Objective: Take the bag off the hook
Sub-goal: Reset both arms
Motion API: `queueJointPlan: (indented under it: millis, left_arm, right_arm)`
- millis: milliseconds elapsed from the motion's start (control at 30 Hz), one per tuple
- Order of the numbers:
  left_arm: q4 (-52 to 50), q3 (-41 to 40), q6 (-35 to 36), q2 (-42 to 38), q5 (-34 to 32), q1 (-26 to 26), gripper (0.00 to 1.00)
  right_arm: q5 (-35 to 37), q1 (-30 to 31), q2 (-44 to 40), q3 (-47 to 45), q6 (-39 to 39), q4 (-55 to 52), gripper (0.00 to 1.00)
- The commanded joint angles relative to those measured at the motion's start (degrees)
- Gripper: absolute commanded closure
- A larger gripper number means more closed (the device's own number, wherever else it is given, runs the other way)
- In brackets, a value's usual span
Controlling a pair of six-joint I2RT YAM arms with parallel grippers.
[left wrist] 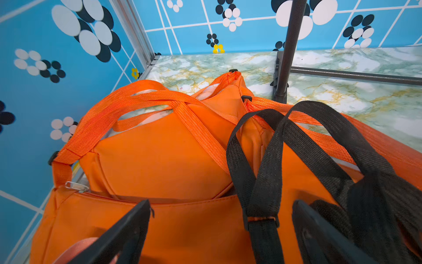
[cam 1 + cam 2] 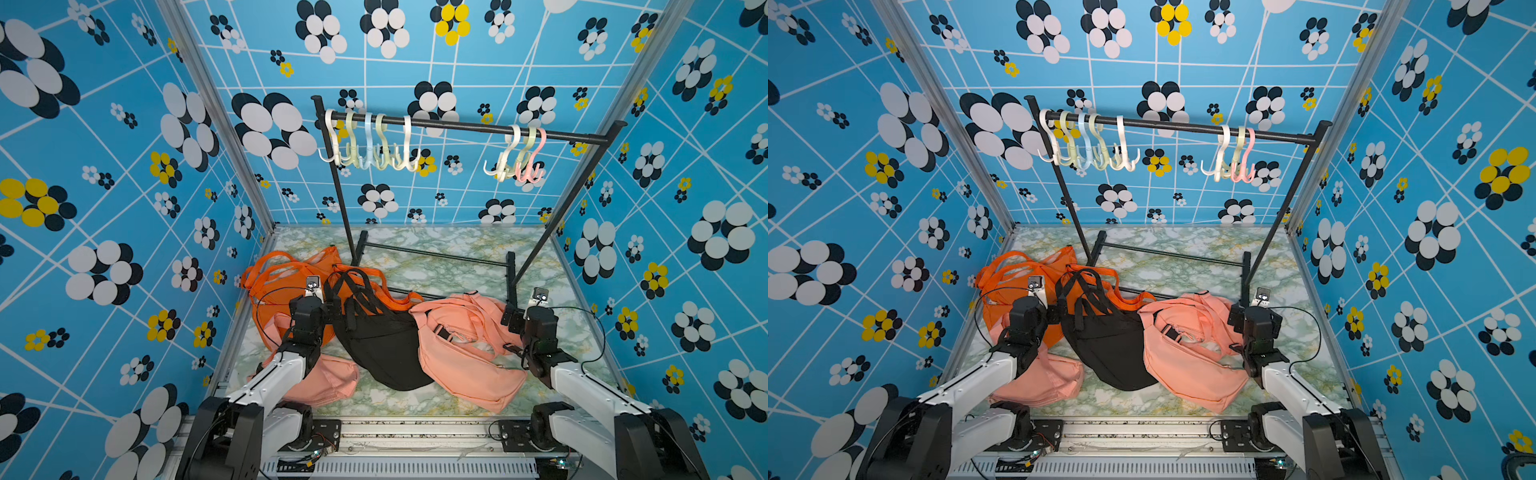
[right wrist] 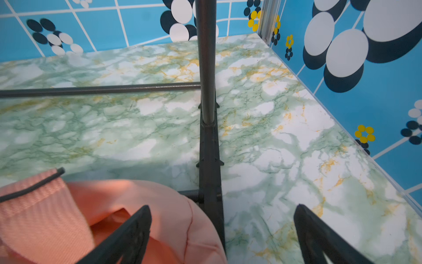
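Pincer on left [image 1: 221,203] gaping (nothing gripped), orange bag [image 1: 159,160] beneath

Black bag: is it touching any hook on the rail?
Apart. In both top views the black bag lies on the table, while the hooks hang bare above.

Your left arm [image 2: 286,365] reaches low and forward toward the left leg of the rack [image 2: 457,126], and your right arm [image 2: 573,376] toward its right foot. Your left gripper [image 1: 221,203] and right gripper [image 3: 222,207] both have jaws spread wide, clamping nothing.
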Motion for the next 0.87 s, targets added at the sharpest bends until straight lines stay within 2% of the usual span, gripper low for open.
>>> queueJointPlan:
  millis: [0,33,167,233,267,300,333,367,400,433,500,567,633,700,733,833]
  left_arm:
    - [8.6,1.3,-1.9,6.3,3.4,3.9,0.01]
    - [7.7,2.4,-1.7,7.6,5.7,5.2,0.01]
    - [18.1,2.5,-2.2,16.0,12.3,9.3,0.01]
    - [20.9,2.4,0.9,19.5,20.0,9.1,0.01]
    - [26.9,1.0,2.1,21.2,21.3,8.7,0.01]
    - [26.4,0.2,2.0,20.2,23.6,9.2,0.01]
    - [26.8,-0.6,1.7,19.8,24.6,9.9,0.01]
    - [30.1,-1.5,1.2,20.6,25.7,10.5,0.01]
    - [31.0,-1.6,0.9,20.7,27.4,11.2,0.01]
    - [29.9,-1.2,0.6,20.5,28.2,11.6,0.01]
    - [27.5,0.2,0.7,20.7,28.4,11.5,0.01]
    - [26.2,0.6,1.1,20.4,27.6,11.2,0.01]
    - [26.4,0.6,1.1,20.6,27.2,11.0,0.01]
    - [25.7,0.9,1.2,20.5,26.5,10.7,0.01]
    - [25.2,1.2,1.4,20.5,25.7,10.4,0.01]
    - [24.0,1.7,1.8,20.4,23.5,9.4,0.01]
  right_arm:
    - [3.8,0.3,3.5,1.8,-1.4,8.4,0.01]
    - [4.3,0.1,5.4,2.0,-1.8,10.9,0.01]
    - [0.8,-0.3,14.2,5.7,-5.5,17.8,0.0]
    - [-2.4,-0.1,17.7,8.4,-9.0,18.1,0.01]
    - [-4.6,-0.5,19.4,8.4,-10.0,18.3,0.0]
    - [-5.3,-0.7,23.3,6.4,-9.6,27.5,0.01]
    - [-5.2,-3.7,28.6,4.1,-8.3,38.3,0.01]
    - [-4.6,-4.1,27.3,3.7,-7.0,37.1,0.01]
    - [-8.7,-4.9,24.5,5.2,-6.9,28.3,0.01]
    - [-12.4,-5.1,24.6,6.8,-8.4,26.1,0.01]
    - [-12.3,-4.9,27.0,4.6,-9.3,34.2,0.01]
    - [-14.3,-4.6,26.8,3.4,-10.1,36.2,0.01]
    - [-14.9,-4.7,26.8,4.1,-10.2,34.8,0.01]
    - [-17.6,-7.2,26.4,7.4,-7.2,27.9,0.01]
    - [-19.6,-8.4,26.1,7.6,-6.5,27.1,0.01]
    - [-19.5,-8.6,26.6,6.9,-6.8,29.3,0.01]
